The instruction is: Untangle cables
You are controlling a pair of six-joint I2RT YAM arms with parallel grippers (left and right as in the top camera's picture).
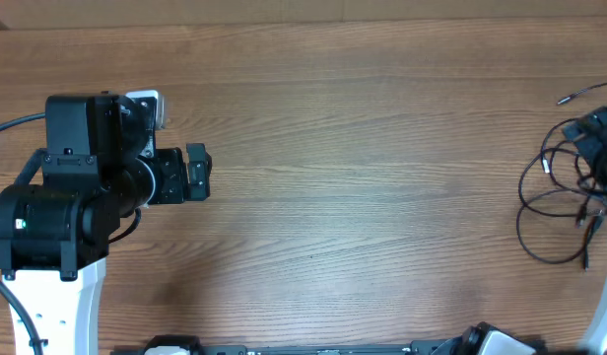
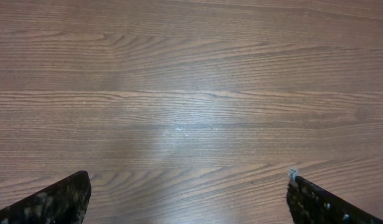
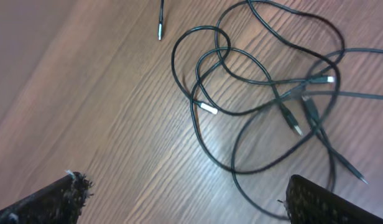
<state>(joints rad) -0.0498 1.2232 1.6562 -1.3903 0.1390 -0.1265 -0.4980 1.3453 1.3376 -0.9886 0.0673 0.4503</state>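
Note:
The cables (image 1: pixel 555 193) are thin black cords in loose overlapping loops with small silver-tipped plugs, lying at the table's far right edge. In the right wrist view the cables (image 3: pixel 283 94) fill the upper right, crossing each other several times. My right gripper (image 3: pixel 184 186) is open and empty high above the loops, with one loop running close to its right finger in its view. In the overhead view it (image 1: pixel 597 138) is over the pile's right side. My left gripper (image 1: pixel 197 170) is at the table's left, far from the cables. In its wrist view it (image 2: pixel 188 182) is open over bare wood.
A separate cable end with a plug (image 1: pixel 570 97) lies above the pile near the right edge and also shows in the right wrist view (image 3: pixel 160 25). The wooden table (image 1: pixel 363 148) stretches between the two arms. The arm bases stand along the front edge.

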